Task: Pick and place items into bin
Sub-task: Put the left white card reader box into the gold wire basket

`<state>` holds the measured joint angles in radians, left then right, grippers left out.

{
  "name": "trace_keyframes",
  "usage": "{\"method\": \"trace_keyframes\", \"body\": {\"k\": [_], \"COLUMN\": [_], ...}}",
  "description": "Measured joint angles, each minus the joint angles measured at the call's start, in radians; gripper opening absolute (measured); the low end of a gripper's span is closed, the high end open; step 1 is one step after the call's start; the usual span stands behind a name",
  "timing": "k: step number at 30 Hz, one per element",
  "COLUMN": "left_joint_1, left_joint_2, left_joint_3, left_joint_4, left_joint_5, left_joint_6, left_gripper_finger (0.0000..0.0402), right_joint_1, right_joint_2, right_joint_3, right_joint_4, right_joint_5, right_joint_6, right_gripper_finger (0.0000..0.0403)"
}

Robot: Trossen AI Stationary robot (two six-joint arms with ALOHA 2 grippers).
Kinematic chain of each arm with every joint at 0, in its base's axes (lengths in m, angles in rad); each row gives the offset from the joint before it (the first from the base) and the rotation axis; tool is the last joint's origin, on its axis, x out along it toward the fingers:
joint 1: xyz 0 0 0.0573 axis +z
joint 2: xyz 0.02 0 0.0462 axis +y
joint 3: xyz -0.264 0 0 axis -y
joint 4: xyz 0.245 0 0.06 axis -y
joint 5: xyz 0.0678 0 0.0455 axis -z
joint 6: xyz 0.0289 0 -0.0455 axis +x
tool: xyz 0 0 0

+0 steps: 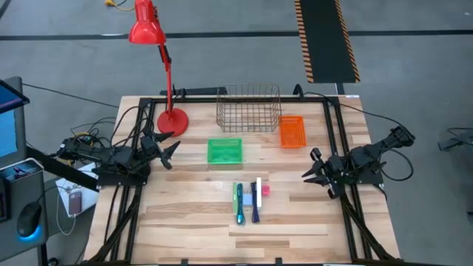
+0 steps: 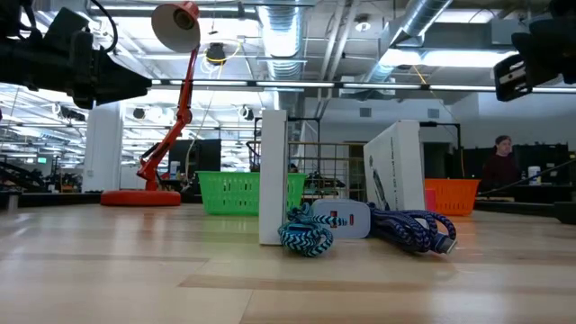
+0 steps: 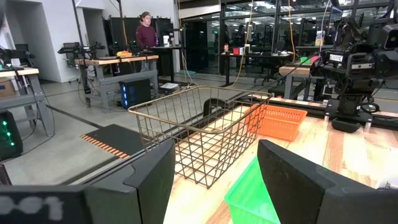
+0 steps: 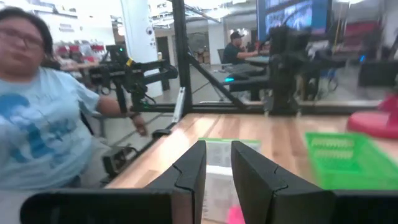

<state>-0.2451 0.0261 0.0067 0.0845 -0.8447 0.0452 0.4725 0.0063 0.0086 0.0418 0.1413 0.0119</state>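
Since nothing is yet held, the step in hand looks like the first pick; the right gripper (image 1: 310,168), fingers nearly closed, hovers at about 3 o'clock from the items (image 1: 250,199) and seems the nearer arm for the job; the left gripper (image 1: 168,151), fingers half open, waits at the left table edge, at about 10 o'clock from the cluster. A good approach would probably come down over one outer piece, jaws across its short width, so the neighbours are not dragged along; the pieces lie touching or just beside each other, which could make a clean pinch hard.

Seen from above, the cluster sits near table centre toward the front edge: a teal cable (image 1: 239,204) and a blue cable (image 1: 255,207) lying parallel, a white packet (image 1: 259,189) beside them, a pink block (image 1: 265,191) at its right. Bins stand at 12 o'clock from it: a green bin (image 1: 225,151), a wire basket (image 1: 249,108), an orange bin (image 1: 292,131); which is meant I cannot tell.
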Motion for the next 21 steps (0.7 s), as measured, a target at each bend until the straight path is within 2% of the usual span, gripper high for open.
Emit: {"method": "trace_keyframes", "body": {"k": [6,9,12,18,21], "left_joint_1": [0.0,0.0,0.0,0.0,0.0], "left_joint_2": [0.0,0.0,0.0,0.0,0.0], "left_joint_3": [0.0,0.0,0.0,0.0,0.0], "left_joint_4": [0.0,0.0,0.0,0.0,0.0], "left_joint_5": [0.0,0.0,0.0,0.0,0.0], "left_joint_6": [0.0,0.0,0.0,0.0,0.0], "left_gripper_finger": [0.0217,0.0217,0.0217,0.0217,0.0217], "right_joint_1": [-0.01,-0.01,-0.01,-0.01,-0.01], "right_joint_2": [0.0,0.0,0.0,0.0,0.0], "right_joint_3": [0.0,0.0,0.0,0.0,0.0], "right_joint_4": [0.015,0.058,0.09,0.164,0.241], "right_joint_5": [-0.005,-0.005,-0.005,-0.005,0.042], "right_joint_6": [-0.024,0.077,0.093,0.092,0.032], "right_gripper_finger": [0.0071,0.0071,0.0071,0.0071,0.0071]}}
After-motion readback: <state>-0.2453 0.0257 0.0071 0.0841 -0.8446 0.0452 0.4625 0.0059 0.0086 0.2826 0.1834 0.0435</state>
